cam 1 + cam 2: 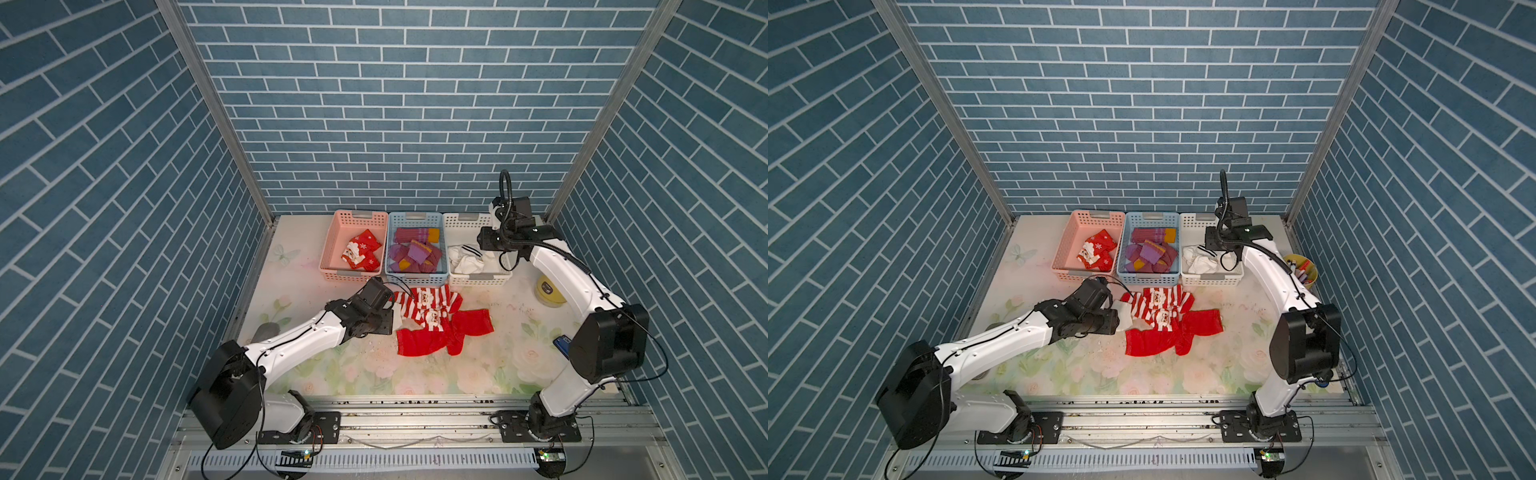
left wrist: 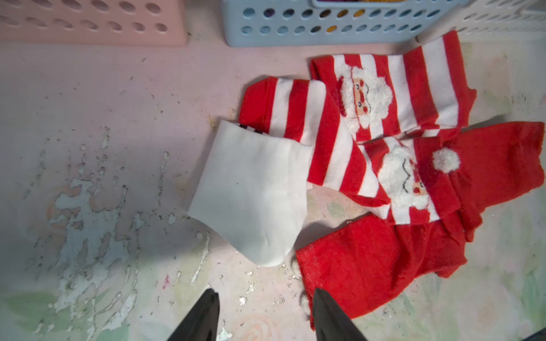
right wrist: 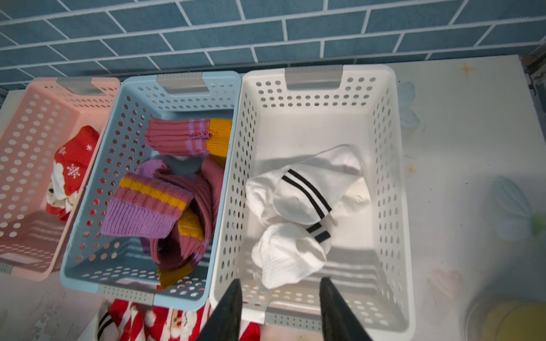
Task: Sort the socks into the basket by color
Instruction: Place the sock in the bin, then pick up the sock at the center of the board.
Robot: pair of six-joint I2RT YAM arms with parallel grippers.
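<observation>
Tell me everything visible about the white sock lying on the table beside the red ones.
The white sock is soft, fine-knit fabric, plain but for black stripes just showing at one edge. It lies flat and limp on the worn floral table, that edge against a red-and-white Santa sock, its rounded end near a plain red sock. The left end effector hangs open short of it, not touching.

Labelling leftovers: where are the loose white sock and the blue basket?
white sock (image 2: 254,192): left wrist view, middle of its fabric.
blue basket (image 1: 417,274): in a top view, front rim.
</observation>
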